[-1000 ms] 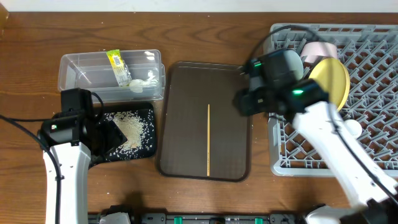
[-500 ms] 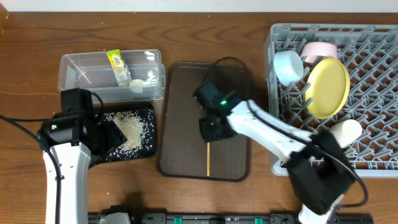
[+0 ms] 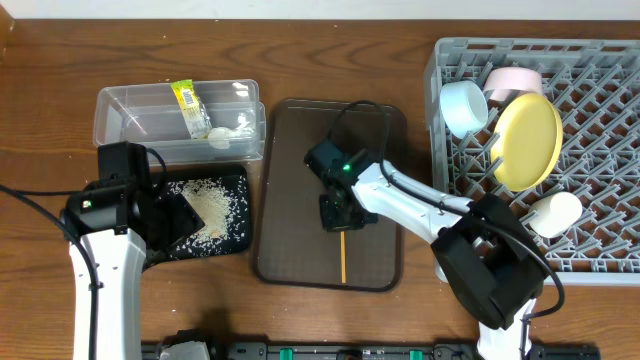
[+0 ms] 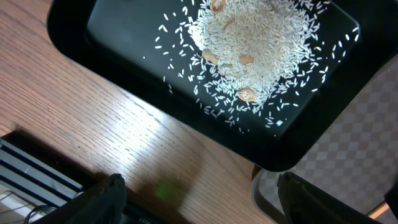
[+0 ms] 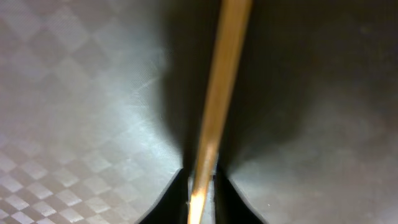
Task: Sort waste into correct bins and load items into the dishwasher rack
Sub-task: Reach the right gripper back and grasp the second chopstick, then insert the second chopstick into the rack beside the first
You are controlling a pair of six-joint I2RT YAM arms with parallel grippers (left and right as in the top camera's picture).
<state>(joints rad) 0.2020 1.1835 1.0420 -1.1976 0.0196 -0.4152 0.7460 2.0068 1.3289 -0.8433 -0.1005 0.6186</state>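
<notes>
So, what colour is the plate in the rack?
Yellow. The overhead view shows the plate best, standing in the grey rack.

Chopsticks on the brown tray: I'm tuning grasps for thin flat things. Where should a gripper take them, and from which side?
Pinch the chopsticks across their thin width, near the middle, coming straight down. They lie flat along the serving tray, so only their long sides offer purchase. The right gripper sits so, fingertips still closing in on both sides.
</notes>
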